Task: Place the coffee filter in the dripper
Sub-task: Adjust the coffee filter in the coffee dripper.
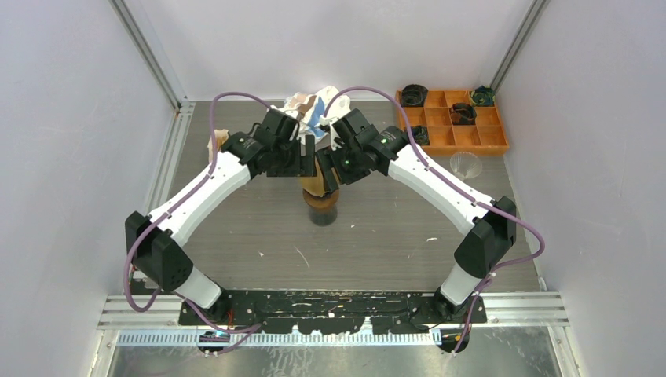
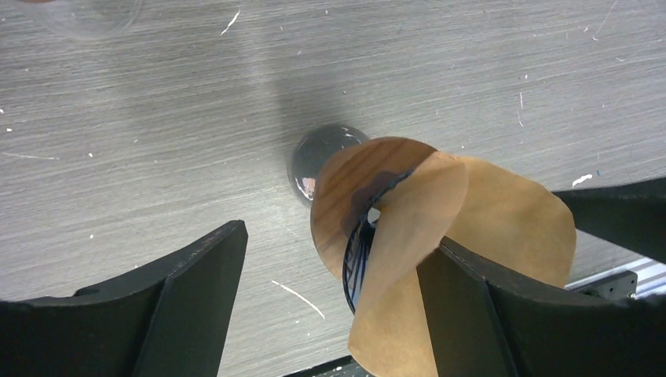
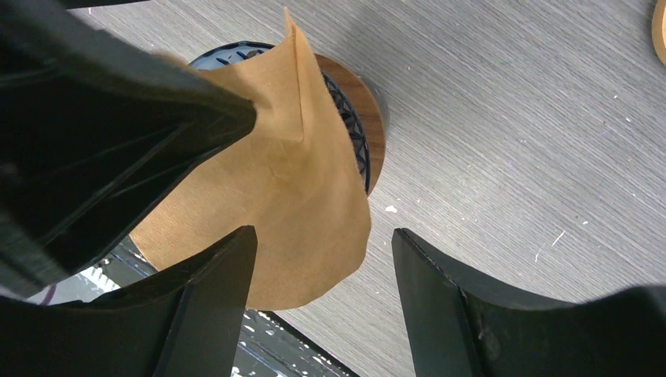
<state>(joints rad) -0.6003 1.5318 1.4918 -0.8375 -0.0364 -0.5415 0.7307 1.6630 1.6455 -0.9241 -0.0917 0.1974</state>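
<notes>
Black fingers of my left gripper (image 2: 338, 239) stand spread wide just above the dripper (image 2: 353, 181), pinching nothing. The brown paper filter (image 2: 487, 220) is only partly in the dripper: its lower fold dips into the black ribbed cone, while the rest stands up crooked and leans against one left finger. My right gripper (image 3: 322, 232) hangs on the dripper's other side, jaws also spread, with the filter's loose edge beside one finger and not clamped. My worry is the pull-away: if that left finger drags the paper as it lifts, the filter could come out and drop beside the dripper. A careless nudge could also tip the dripper, which sits on a narrow base.
</notes>
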